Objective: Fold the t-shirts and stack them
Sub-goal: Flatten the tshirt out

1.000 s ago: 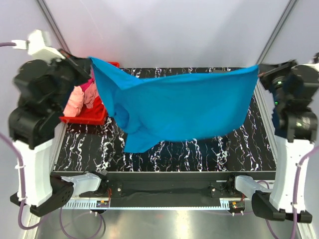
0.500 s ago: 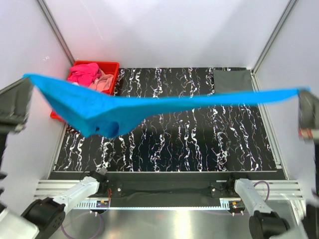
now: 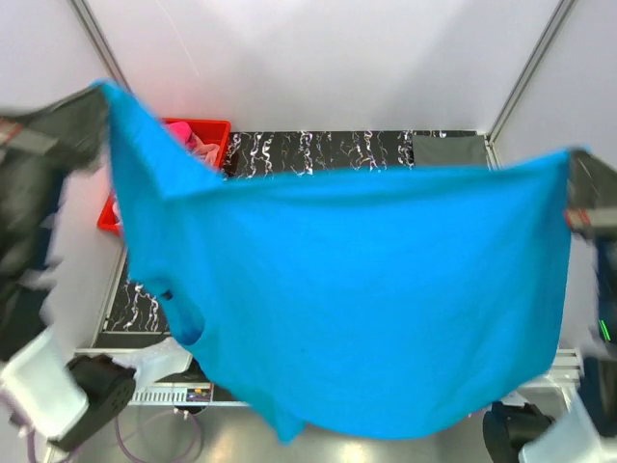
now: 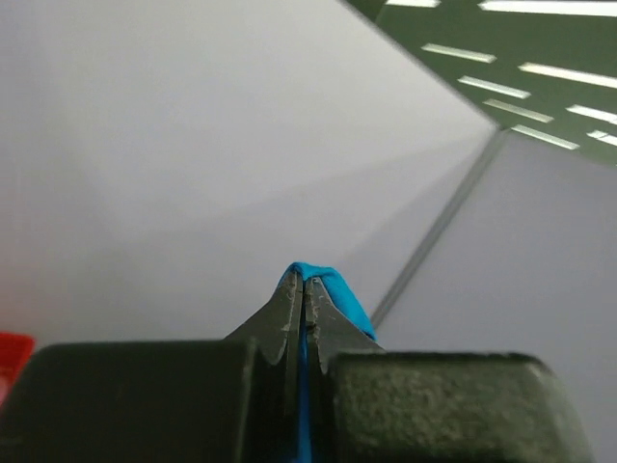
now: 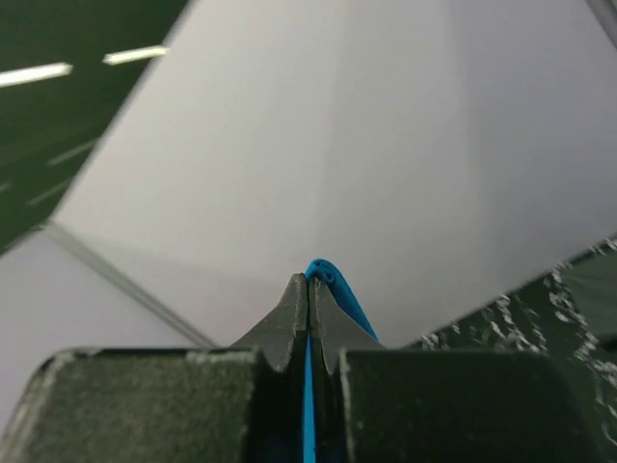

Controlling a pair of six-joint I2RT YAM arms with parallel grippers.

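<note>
Top external view: the blue t-shirt [image 3: 366, 289] hangs spread wide in the air between the two arms, close to the camera and covering most of the desk [image 3: 318, 149]. Its upper left corner is at the left hand [image 3: 99, 96], its upper right corner at the right hand [image 3: 572, 172]; both hands are blurred here. One sleeve droops at the lower left of the cloth, and the lower hem sags below the near edge of the desk in this view. Behind the shirt, a red bin [image 3: 214, 125] stands at the far left corner, with pink and peach cloth [image 3: 200, 145] showing in it. A dark grey t-shirt [image 3: 448, 150] lies flat at the far right corner of the desk. Left wrist view: the left hand [image 4: 304, 289] is closed, jaws pressed together on a fold of the blue t-shirt [image 4: 335, 289], which bulges out past the tips. Right wrist view: the right hand [image 5: 308, 286] is likewise closed tight on a thin edge of the blue t-shirt [image 5: 333, 285], with the desk visible at lower right.
</note>
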